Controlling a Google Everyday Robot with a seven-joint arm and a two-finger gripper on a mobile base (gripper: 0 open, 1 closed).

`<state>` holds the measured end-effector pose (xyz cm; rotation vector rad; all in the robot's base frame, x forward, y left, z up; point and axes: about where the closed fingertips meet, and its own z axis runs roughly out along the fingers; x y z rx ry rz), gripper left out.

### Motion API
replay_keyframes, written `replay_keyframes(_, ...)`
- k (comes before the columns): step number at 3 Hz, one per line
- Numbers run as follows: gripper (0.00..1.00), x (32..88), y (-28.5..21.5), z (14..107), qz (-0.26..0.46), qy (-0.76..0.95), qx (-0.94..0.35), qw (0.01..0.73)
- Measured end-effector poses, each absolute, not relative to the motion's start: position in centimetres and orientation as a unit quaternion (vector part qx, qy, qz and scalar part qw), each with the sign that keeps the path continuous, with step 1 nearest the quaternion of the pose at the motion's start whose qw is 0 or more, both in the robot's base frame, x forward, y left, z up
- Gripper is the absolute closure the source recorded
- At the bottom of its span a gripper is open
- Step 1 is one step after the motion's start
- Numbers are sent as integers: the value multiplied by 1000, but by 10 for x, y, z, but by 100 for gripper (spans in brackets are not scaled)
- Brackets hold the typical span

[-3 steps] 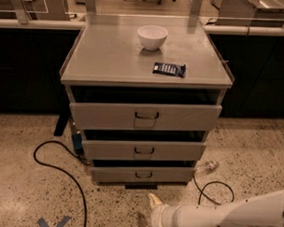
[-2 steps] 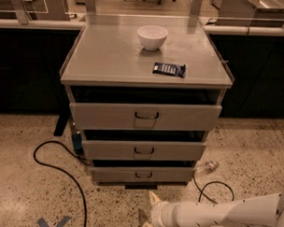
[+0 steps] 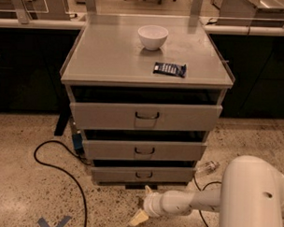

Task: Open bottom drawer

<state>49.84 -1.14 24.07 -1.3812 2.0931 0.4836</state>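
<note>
The grey metal cabinet [image 3: 111, 58] has three drawers, each standing slightly out. The bottom drawer [image 3: 112, 174] is the lowest and shortest panel, with a small dark wire handle [image 3: 143, 174] at its centre. My gripper [image 3: 142, 205] is low over the floor, just in front of and below that handle, apart from it. Its two cream fingertips [image 3: 138, 219] are spread open and hold nothing. My white arm [image 3: 251, 198] reaches in from the lower right.
A white bowl [image 3: 152, 36] and a dark blue packet [image 3: 169, 68] lie on the cabinet top. A black cable [image 3: 60, 168] loops on the floor at left. A small clear bottle [image 3: 205, 167] lies by the cabinet's right foot. Dark counters stand behind.
My gripper has shifted a little to the left, still low in front of the bottom drawer. A large white arm link has come into view at lower right. The drawers have not moved.
</note>
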Motion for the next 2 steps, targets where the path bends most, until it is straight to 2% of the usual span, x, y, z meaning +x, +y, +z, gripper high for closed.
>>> replay_keyframes(1, 0, 538, -8, 240, 167, 785, -510, 310)
replay_keyframes(2, 0, 536, -4, 234, 165, 783, -513, 311)
